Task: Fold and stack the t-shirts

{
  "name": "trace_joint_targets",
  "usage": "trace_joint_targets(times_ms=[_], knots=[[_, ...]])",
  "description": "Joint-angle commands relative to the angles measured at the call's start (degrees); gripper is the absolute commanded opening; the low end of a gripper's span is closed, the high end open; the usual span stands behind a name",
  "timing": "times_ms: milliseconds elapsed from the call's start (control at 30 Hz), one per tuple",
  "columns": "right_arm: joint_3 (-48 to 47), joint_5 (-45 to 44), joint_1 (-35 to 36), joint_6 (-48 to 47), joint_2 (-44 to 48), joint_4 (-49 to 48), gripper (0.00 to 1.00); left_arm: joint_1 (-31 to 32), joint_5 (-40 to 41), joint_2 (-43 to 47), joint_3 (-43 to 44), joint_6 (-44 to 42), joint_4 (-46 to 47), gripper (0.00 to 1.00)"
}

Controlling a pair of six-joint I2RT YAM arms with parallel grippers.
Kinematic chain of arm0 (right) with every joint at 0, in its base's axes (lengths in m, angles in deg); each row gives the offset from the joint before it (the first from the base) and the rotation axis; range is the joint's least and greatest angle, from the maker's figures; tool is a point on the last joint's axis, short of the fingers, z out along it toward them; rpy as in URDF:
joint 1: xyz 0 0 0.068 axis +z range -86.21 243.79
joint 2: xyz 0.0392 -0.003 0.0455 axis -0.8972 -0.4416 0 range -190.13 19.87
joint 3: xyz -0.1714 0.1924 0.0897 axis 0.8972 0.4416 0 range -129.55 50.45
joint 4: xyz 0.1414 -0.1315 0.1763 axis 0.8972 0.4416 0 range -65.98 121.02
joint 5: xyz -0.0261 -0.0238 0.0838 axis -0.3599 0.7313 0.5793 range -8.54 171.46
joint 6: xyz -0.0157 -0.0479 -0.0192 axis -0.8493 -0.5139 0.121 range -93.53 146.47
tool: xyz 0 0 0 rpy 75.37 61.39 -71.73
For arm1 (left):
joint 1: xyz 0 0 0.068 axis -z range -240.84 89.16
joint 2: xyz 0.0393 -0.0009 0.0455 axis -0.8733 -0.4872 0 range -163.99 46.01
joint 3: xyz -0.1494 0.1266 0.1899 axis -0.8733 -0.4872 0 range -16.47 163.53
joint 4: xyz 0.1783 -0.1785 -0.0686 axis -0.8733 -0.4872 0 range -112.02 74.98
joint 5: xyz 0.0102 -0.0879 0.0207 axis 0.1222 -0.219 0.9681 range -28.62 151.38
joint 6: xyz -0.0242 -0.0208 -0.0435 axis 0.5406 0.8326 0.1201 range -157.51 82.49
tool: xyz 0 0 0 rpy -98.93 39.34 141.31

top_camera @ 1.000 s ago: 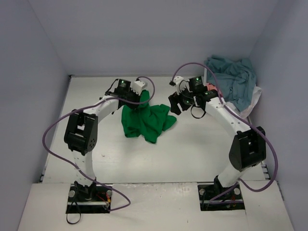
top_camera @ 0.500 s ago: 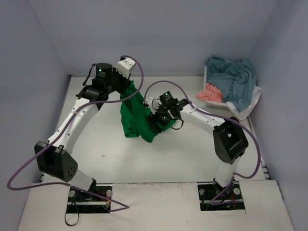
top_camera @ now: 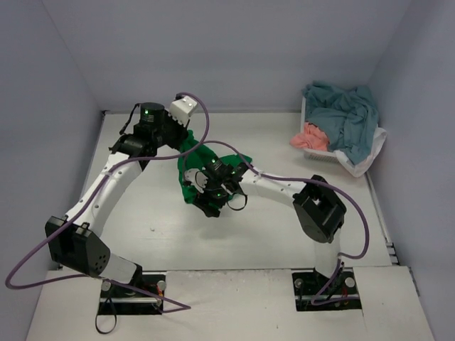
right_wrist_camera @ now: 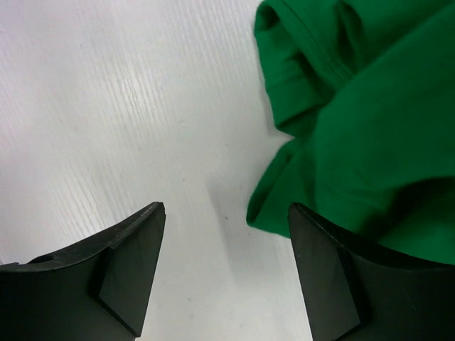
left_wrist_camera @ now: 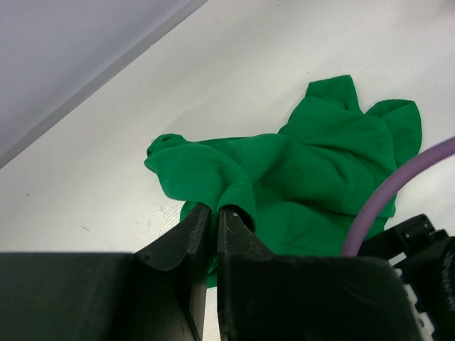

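A bright green t-shirt (top_camera: 187,187) lies crumpled on the white table (top_camera: 263,227), left of centre. My left gripper (top_camera: 187,135) is shut on a raised fold at the shirt's far edge; the left wrist view shows that green t-shirt (left_wrist_camera: 313,163) pinched between the left gripper's (left_wrist_camera: 215,208) tips. My right gripper (top_camera: 204,207) reaches across the shirt and hangs open over its near-left edge. In the right wrist view a corner of the green t-shirt (right_wrist_camera: 377,106) lies just inside the right finger of the right gripper (right_wrist_camera: 226,206), with bare table between the fingers.
At the back right a white basket (top_camera: 370,158) holds a teal t-shirt (top_camera: 341,114) and a salmon pink t-shirt (top_camera: 309,135). Grey walls close in the table at the back and both sides. A purple cable (left_wrist_camera: 384,199) crosses the left wrist view.
The left arm has drawn the pinched fold back and to the left. The right arm has swung from near the basket across the shirt to its near-left edge, still open.
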Motion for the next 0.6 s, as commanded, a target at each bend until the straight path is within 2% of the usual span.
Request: trace_joint_targets(times_ms=[0, 133, 367, 567], knots=[[-2.93, -1.99, 1.67, -0.30, -2.01, -1.36, 0.67, -0.43, 0.54, 2.19, 3.63, -0.86, 1.74, 0.00], [-3.02, -5.68, 3.00, -0.21, -5.26, -3.46, 0.67, -0.52, 0.81, 2.01, 4.24, -0.95, 0.95, 0.00], [-2.58, -14.12, 2.29, 0.58, -5.53, -5.58, 0.67, -1.22, 0.63, 2.80, 2.66, -1.57, 1.13, 0.00], [-2.14, -14.39, 1.15, 1.28, -2.81, -5.84, 0.66, -1.66, 0.37, 2.54, 2.57, -1.74, 1.65, 0.00]])
